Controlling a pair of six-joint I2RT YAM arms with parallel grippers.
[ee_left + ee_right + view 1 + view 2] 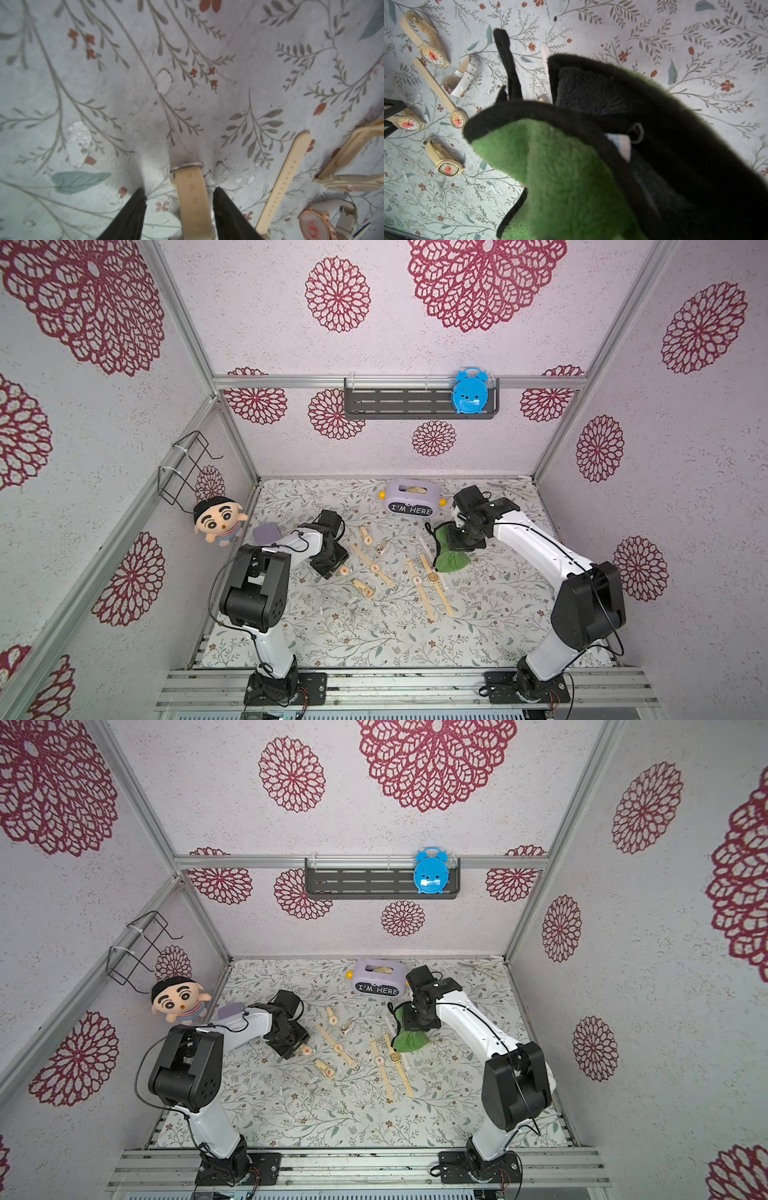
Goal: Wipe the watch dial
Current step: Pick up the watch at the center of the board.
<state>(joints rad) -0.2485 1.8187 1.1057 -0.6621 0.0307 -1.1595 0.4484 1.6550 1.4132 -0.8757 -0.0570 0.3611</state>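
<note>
task barely begun, by the look of it: no dial wiped, cloth and watch well apart. left to do: grip the watch, bring it and the cloth together, rub the dial.

near: both arms rise from the front edge of the worktop (pixel 374 639) and reach inward. l arm bends low over the left-mid part, wrist pitched down, l gripper (pixel 180 189) right at the surface. its fingers (pixel 133 212) stand partly apart, one each side of the strap (pixel 192 199) of the watch (pixel 344 571). gap shows on both sides, so no pinch yet and it holds nothing. the dial pokes out just beside the gripper in both top views, face up.

mid: other watches (pixel 375 568) lie scattered around the centre of the worktop, untouched.

farther: r arm stretches toward the back-right part, wrist turned down. r gripper (pixel 463 540) is clamped on the green cloth (pixel 560 176), which hangs from it w/ its lower end on or just over the surface, can't tell which. cloth is near the right-most watches but on no dial.

back edge: lilac box (pixel 411 499), not involved.
</note>
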